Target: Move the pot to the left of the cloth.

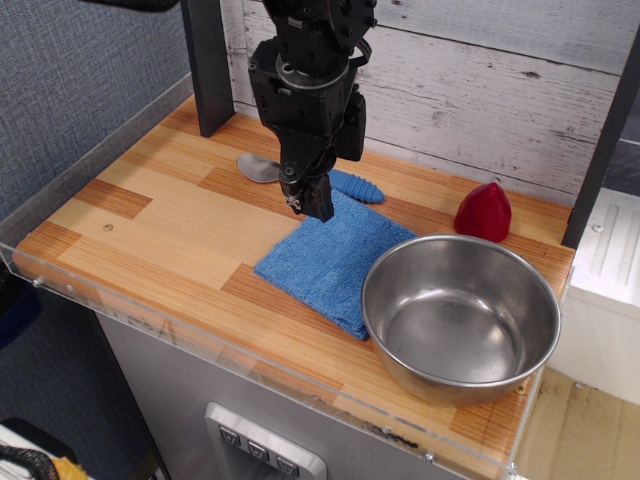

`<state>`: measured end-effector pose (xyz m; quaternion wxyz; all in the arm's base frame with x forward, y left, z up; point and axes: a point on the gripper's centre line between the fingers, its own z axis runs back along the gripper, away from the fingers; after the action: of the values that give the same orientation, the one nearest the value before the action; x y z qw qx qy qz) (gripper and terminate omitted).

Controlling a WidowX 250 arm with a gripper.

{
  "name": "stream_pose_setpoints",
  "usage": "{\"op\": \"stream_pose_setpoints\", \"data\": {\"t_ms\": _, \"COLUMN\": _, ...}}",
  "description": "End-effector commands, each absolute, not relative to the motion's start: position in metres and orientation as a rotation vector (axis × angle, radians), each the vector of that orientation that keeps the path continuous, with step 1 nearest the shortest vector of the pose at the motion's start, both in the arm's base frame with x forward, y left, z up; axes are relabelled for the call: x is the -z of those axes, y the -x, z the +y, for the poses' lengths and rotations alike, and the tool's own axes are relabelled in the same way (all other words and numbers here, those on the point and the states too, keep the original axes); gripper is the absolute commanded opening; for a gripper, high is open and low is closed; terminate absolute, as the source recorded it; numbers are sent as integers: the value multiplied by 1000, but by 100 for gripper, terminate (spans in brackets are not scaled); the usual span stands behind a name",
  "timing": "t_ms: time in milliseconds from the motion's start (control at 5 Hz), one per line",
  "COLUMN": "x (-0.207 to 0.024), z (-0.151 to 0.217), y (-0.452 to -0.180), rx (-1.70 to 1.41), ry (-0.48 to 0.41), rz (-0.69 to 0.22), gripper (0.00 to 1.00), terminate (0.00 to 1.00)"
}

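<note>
The pot is a large shiny steel bowl standing upright at the front right of the wooden table, its left rim overlapping the right corner of the cloth. The cloth is a square blue terry towel lying flat in the middle of the table. My gripper hangs above the cloth's back left corner, well left of the pot. Its fingers are close together and hold nothing that I can see.
A metal spoon with a blue ribbed handle lies behind the cloth, partly hidden by the gripper. A red pointed object stands at the back right. A dark post stands at the back left. Bare wood lies left of the cloth.
</note>
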<state>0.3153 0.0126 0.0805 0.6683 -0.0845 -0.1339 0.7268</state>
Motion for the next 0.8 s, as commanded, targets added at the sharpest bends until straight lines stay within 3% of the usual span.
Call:
{"op": "stream_pose_setpoints", "data": {"t_ms": 0, "x": -80, "z": 13, "y": -315, "rx": -1639, "ry": 191, "rz": -302, "gripper": 100, "terminate": 0}}
{"op": "stream_pose_setpoints", "data": {"t_ms": 200, "x": -89, "z": 10, "y": -322, "rx": -1455, "ry": 208, "rz": -315, "gripper": 100, "terminate": 0}}
{"op": "stream_pose_setpoints", "data": {"t_ms": 600, "x": -114, "z": -19, "y": -315, "rx": -1083, "ry": 153, "rz": -359, "gripper": 100, "terminate": 0}}
